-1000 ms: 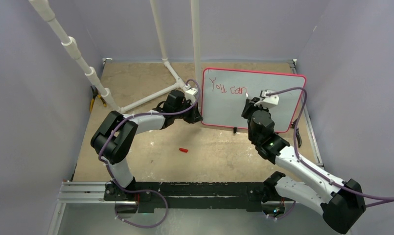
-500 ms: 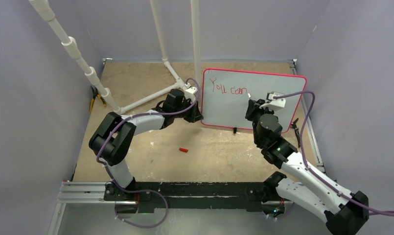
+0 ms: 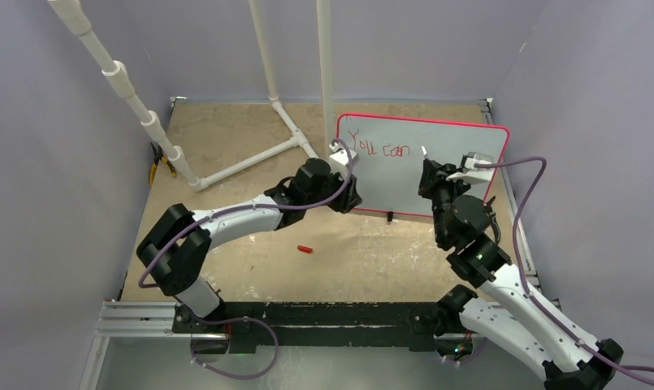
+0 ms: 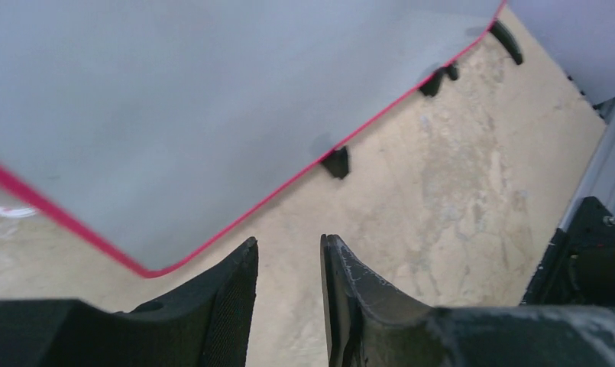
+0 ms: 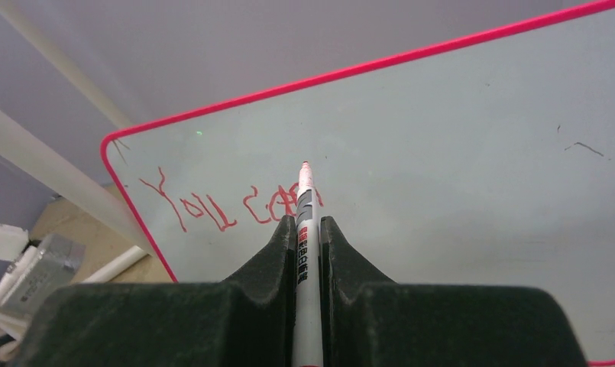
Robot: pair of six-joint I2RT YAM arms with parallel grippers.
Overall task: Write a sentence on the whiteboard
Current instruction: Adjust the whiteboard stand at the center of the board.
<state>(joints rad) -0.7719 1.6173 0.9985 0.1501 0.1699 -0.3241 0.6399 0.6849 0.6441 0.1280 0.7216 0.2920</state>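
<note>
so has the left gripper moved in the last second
Yes. The left gripper shifted right, from below the white upright pipe to the lower edge of the whiteboard.

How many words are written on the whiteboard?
2. "You" sits near the whiteboard left edge; "can" is right of it, its end behind the marker. Nothing else shows.

Upright white whiteboard (image 3: 388,183) with thin red frame, red handwritten sentence (image 3: 378,149) "You can" near its upper left.
</note>
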